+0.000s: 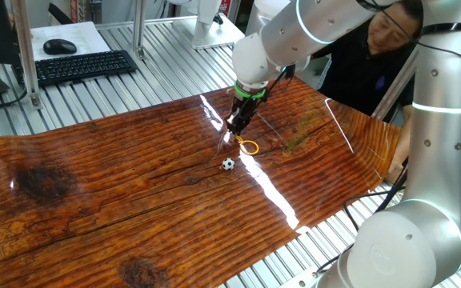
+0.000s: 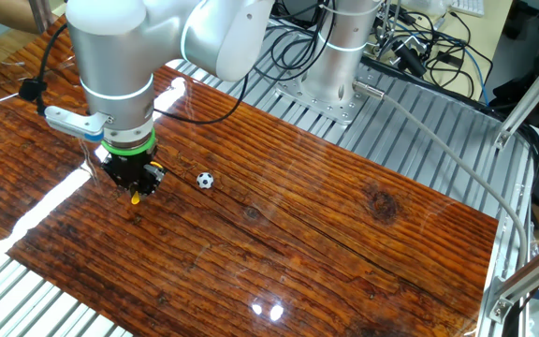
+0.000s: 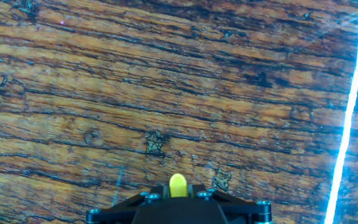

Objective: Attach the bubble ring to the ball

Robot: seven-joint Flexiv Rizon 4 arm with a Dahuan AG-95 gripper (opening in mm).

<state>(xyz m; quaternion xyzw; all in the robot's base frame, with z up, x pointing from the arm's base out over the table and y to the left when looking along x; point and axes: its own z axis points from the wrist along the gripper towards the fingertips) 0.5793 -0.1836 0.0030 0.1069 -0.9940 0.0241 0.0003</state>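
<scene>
I see the fingers (image 1: 239, 126) pinching the stem of the bubble ring (image 1: 250, 146), its loop hanging just above the desk (image 1: 134, 192); the ball (image 1: 228, 164) sits near it, apart and not yet joined. The glossy wood-grain desk lies on a slatted metal bench, a keyboard (image 1: 82, 66) beyond.

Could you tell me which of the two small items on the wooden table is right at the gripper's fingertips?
The bubble ring: the thin yellow loop sits at the gripper, its stem between the fingers. The black-and-white ball lies apart, untouched.
</scene>
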